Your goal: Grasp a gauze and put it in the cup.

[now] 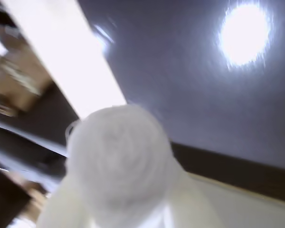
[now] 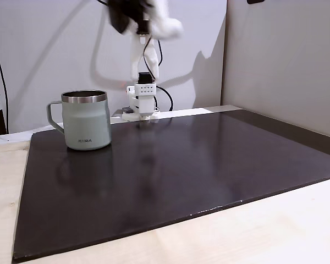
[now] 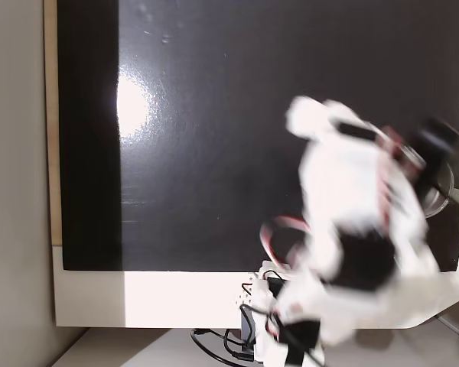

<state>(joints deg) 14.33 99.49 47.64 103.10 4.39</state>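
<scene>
While the arm is raised high and blurred, the gripper (image 1: 121, 209) is clamped on the gauze (image 1: 118, 161): in the wrist view the white roll sits end-on between the two pale fingers (image 1: 61, 209), up off the dark mat (image 1: 190, 85). In a fixed view from the front the gripper (image 2: 168, 25) shows as a white smear near the top edge, well above the mat (image 2: 170, 176). Down on the mat's left stands the cup (image 2: 85, 119), upright, handle facing left. Pale bench (image 2: 264, 231) wood borders the mat. From above, the arm (image 3: 359, 222) smears over the mat's right side.
</scene>
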